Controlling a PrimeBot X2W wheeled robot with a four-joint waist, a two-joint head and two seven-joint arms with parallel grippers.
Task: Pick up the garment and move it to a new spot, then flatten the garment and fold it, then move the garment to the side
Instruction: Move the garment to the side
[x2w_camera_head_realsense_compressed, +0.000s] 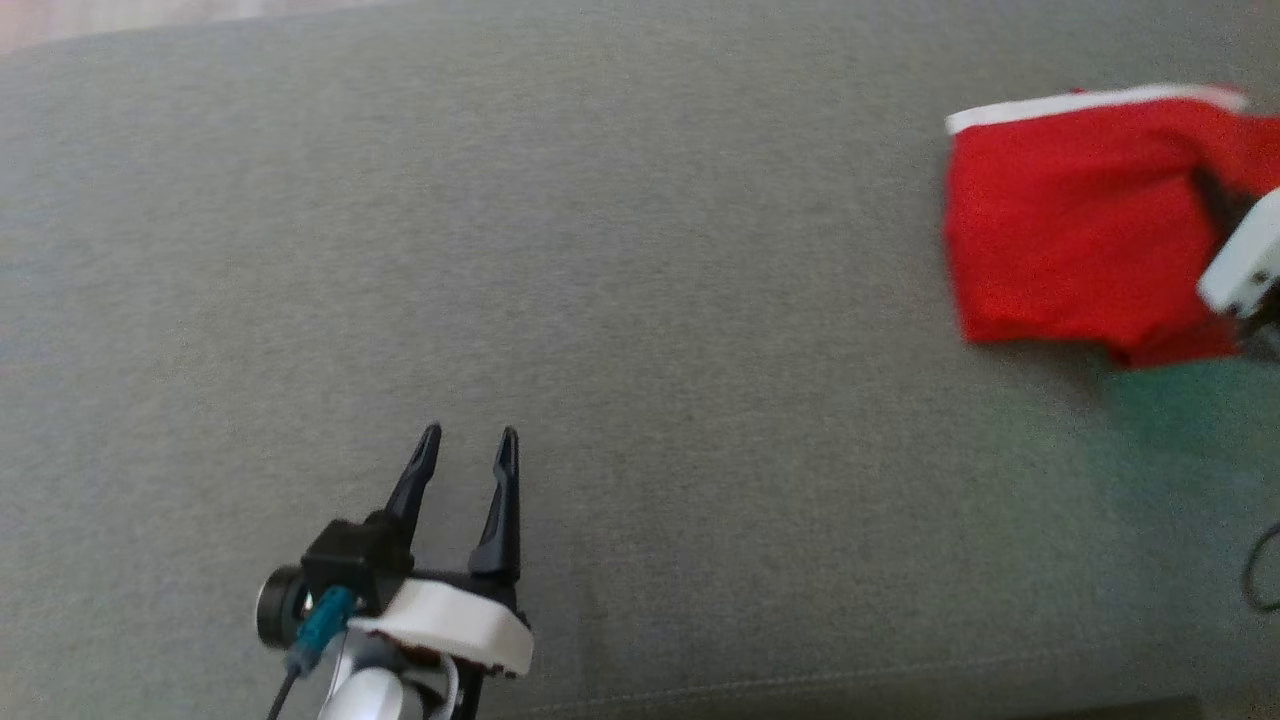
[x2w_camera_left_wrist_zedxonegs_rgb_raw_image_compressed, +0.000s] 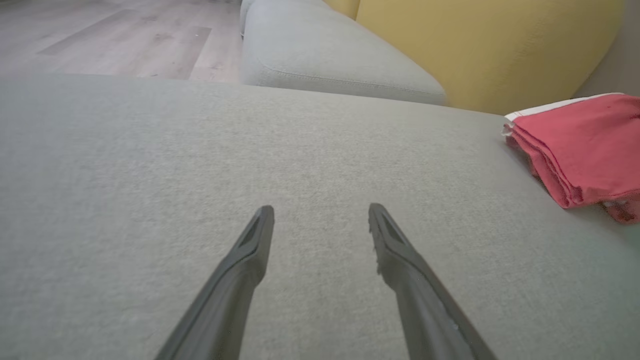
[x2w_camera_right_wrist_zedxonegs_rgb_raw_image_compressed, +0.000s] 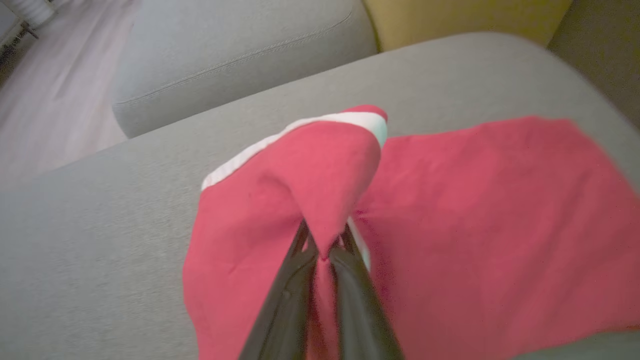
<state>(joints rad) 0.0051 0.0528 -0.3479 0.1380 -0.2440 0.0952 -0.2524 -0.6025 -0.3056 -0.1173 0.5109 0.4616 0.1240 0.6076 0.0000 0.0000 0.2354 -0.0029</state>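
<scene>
A big grey sofa seat (x2w_camera_head_realsense_compressed: 640, 250) takes up most of the head view. In the left wrist view, another grey cushion (x2w_camera_left_wrist_zedxonegs_rgb_raw_image_compressed: 325, 55) sits past it, with a yellow cushion (x2w_camera_left_wrist_zedxonegs_rgb_raw_image_compressed: 490, 45) beside that one and a wooden floor (x2w_camera_left_wrist_zedxonegs_rgb_raw_image_compressed: 115, 35) on the other side. A red garment (x2w_camera_head_realsense_compressed: 1070, 230) lies on the grey seat, far over on the robot's right. It is folded into layers and has a white band (x2w_camera_head_realsense_compressed: 1090, 102) along its far edge. The right gripper (x2w_camera_right_wrist_zedxonegs_rgb_raw_image_compressed: 324, 255) is closed tight on the garment. It pinches a bit of the red cloth, which stands up in a little hump. The left gripper (x2w_camera_head_realsense_compressed: 469, 432) is well apart from the garment, over the bare grey seat. Its two fingers are spread wide and hold nothing.
</scene>
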